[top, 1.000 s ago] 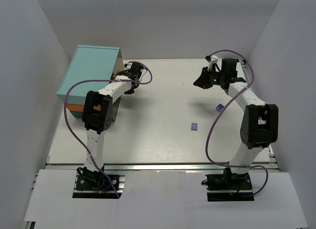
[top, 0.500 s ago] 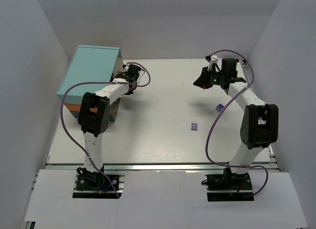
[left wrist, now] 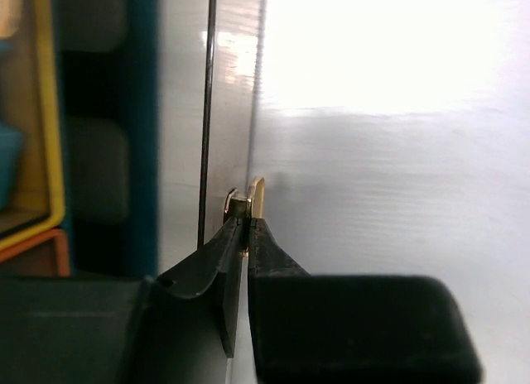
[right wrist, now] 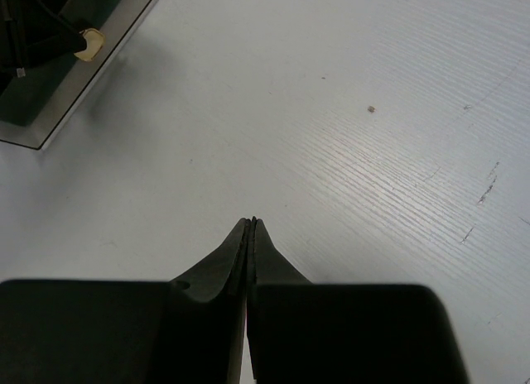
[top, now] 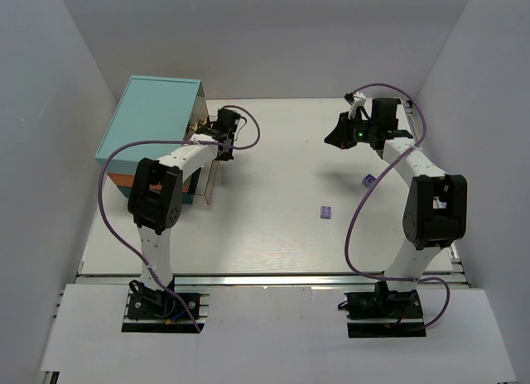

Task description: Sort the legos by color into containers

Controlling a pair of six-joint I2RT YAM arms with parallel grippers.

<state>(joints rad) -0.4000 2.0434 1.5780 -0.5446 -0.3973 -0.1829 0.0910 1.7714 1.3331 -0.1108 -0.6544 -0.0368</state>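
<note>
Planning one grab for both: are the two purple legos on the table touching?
Apart. The top external view shows one purple lego mid-table and the other lego farther right, with bare tabletop between them.

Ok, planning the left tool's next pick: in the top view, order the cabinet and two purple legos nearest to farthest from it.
1. Cabinet, right beside the left tool.
2. Purple lego mid-table.
3. Purple lego at the right, farthest.
</note>
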